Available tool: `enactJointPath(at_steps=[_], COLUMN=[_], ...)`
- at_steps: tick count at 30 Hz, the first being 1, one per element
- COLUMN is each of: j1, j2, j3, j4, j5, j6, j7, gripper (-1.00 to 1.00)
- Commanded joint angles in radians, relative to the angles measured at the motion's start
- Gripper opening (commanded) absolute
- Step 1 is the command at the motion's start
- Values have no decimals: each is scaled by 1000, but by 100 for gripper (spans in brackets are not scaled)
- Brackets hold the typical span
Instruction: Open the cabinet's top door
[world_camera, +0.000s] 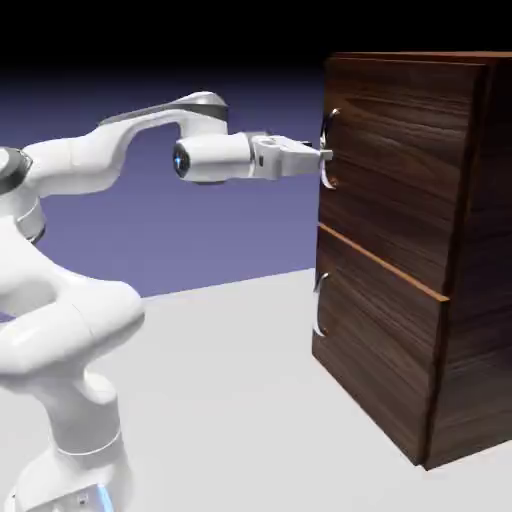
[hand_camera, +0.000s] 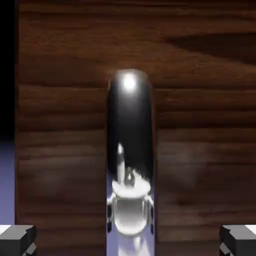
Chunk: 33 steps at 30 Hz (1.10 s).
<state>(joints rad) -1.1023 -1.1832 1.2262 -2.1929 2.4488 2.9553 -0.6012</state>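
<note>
I see my white arm (world_camera: 70, 300) coming up from about 8 o'clock in the exterior view and reaching level toward 3 o'clock. At its end the gripper (world_camera: 322, 157) points straight at the cabinet (world_camera: 420, 250), which stands on the table (world_camera: 230, 390) on the right side of the view. The gripper sits right at the curved silver handle (world_camera: 329, 150) of the top door (world_camera: 390, 170), at the door's left edge. Below it, near 6 o'clock from the handle, the lower panel (world_camera: 375, 350) has its own handle (world_camera: 318, 305).

In the hand view I see the handle (hand_camera: 130, 150) big and shiny in the middle, running from 12 to 6 o'clock over dark wood. The two grey fingertips (hand_camera: 17, 240) sit at 7 and 5 o'clock, far apart, with gaps on both sides of the handle. So the gripper is spread wide around the handle and is not squeezing it.
</note>
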Motion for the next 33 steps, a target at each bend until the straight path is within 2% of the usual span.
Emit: enactJointPath(at_steps=[1, 10, 18, 25, 33], j1=[0, 301, 547, 647, 663], j2=[0, -60, -135, -208, -245], j3=[0, -226, -506, -760, -1050], j4=[0, -326, -587, -722, -787], j5=[0, -27, -212, -439, -712], j6=[0, -279, -525, -709, -907], j7=[0, -103, -148, -154, -165], gripper=[-100, -100, -100, -100, -100])
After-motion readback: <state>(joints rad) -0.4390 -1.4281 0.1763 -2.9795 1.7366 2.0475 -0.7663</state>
